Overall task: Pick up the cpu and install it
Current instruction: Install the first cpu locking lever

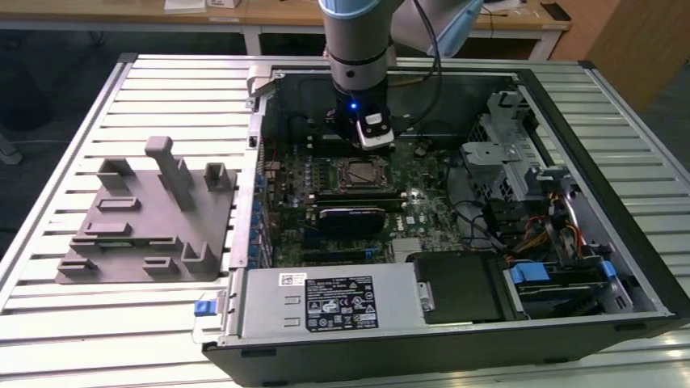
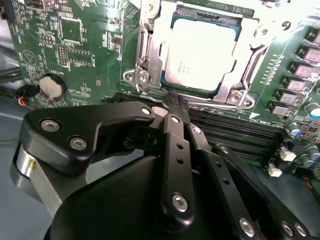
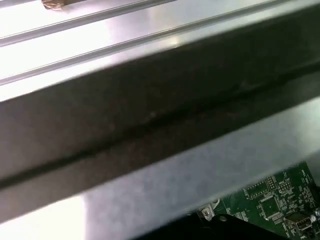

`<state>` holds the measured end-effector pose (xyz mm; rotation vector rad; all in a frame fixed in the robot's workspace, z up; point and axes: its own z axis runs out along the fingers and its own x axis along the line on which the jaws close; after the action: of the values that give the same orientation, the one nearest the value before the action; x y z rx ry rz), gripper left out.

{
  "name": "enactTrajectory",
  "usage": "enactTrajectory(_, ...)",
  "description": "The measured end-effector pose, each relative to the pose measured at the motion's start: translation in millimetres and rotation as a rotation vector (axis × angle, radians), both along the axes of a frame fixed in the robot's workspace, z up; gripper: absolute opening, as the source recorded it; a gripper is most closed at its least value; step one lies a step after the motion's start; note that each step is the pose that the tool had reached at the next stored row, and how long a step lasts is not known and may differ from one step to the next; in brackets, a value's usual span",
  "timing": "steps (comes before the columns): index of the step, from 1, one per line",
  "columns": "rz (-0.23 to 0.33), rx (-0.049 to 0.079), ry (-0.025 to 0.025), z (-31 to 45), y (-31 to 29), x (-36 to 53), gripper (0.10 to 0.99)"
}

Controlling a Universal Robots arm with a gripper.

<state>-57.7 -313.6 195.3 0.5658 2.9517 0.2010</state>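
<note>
Second wrist view has the cpu [image 2: 202, 52] already sitting in the board's socket [image 2: 145, 65], and the fingers [image 2: 172, 107] are pinched together on nothing just beside it. Any pull-away should go straight up. Memory slots [image 2: 235, 135] and case wall [image 3: 160, 130] crowd close.

Cpu [image 2: 202, 50], square pale silver top, darker rim, lying flat, seated inside the metal-framed motherboard socket [image 2: 145, 60]
</note>
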Motion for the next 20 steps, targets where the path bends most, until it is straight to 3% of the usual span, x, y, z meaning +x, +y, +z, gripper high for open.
enactTrajectory(7, -0.017, 0.0, -0.001, -1.1, 0.2, 0.2, 0.106)
enactTrajectory(20, -0.017, 0.0, -0.0003, 8.7, 0.1, 0.1, 0.106)
